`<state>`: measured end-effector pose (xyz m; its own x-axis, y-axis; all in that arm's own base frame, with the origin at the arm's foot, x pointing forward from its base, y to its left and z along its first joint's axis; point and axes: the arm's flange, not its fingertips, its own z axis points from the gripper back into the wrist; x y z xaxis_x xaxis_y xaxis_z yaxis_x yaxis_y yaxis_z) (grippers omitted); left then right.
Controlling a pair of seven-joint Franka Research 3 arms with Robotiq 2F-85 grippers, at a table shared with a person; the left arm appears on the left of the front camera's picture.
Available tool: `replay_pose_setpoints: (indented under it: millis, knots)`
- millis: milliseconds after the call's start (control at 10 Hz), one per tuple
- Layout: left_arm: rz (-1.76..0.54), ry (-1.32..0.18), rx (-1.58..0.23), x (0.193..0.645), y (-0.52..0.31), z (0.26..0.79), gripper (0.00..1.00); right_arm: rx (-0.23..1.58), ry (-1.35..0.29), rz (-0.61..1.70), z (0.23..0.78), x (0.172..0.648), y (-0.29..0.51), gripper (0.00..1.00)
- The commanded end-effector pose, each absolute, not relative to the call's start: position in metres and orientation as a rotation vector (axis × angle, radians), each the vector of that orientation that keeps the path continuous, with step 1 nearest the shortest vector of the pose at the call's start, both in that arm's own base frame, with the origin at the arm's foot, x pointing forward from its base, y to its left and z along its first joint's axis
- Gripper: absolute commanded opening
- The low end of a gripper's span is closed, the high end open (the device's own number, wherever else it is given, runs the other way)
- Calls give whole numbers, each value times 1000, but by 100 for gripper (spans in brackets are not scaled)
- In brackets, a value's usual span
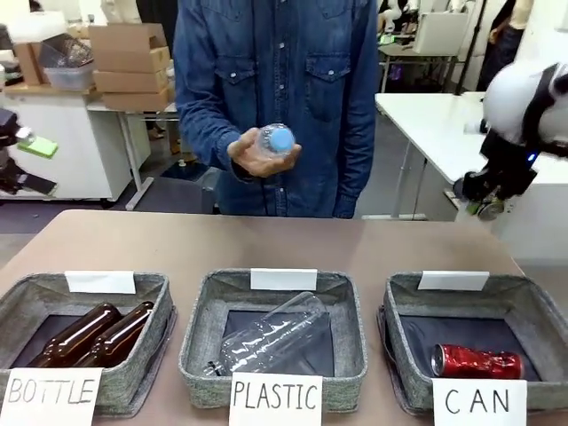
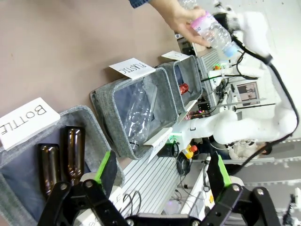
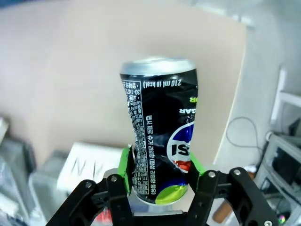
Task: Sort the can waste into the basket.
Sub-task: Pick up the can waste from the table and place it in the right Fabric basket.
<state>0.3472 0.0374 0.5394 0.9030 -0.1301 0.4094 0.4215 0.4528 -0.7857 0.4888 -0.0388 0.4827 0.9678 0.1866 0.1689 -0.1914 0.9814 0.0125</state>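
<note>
Right end effector (image 3: 160,181) is clamped on the black can (image 3: 159,129), green pads squeezing its lower body. Can is dented at the waist and stands roughly upright in the grip, silver top pointing away from the wrist. In the front view the right arm sits high at the desk's far right corner, above and behind the CAN basket (image 1: 404,297), so the can is in the air, not yet over the basket mouth.

Red can (image 1: 477,361) already lies on its side on the dark floor of the CAN basket, behind the CAN sign (image 1: 479,402). So one can is sorted and the second is mid-carry.

Left end effector (image 2: 162,172) hangs with jaws spread wide and nothing between them, above the BOTTLE basket (image 2: 101,146) end of the row. Two brown bottles (image 1: 93,333) lie in that one, and a clear plastic bottle (image 1: 266,342) lies in the PLASTIC basket (image 1: 200,306).

The person's hand (image 1: 259,151) holds another plastic bottle (image 1: 275,138) out over the far edge of the desk. Not can waste, not this step.

Next move, my read: bring the right arm forward and down until the can is over the basket's open floor, left of the red can or above it, then release. Drop low enough that it doesn't bounce off the rim or the red can.
</note>
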Motion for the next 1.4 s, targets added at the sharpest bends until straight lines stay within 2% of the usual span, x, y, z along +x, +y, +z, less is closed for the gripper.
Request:
replay_pose_setpoints:
  millis: [0, 200, 300, 400, 600, 700, 1300]
  knots:
    - [-369, -308, -1046, 345, 41, 539, 100, 122, -211, 415, 524, 397, -52, 39]
    - [-369, -308, -1046, 345, 41, 539, 100, 163, -272, 746, 539, 320, -46, 39]
    - [-369, -308, -1046, 345, 41, 539, 100, 180, -286, 886, 536, 299, -35, 39]
    - [-369, -308, -1046, 345, 41, 539, 100, 188, -303, 999, 531, 285, -25, 39]
    - [-369, -308, -1046, 345, 41, 539, 100, 68, -268, 1267, 513, 274, -12, 39]
    - [-369, -308, -1046, 345, 41, 539, 100, 0, -245, 1333, 507, 274, -7, 39]
    - [-369, -308, -1046, 345, 41, 539, 100, 24, -201, 1325, 508, 291, -9, 39]
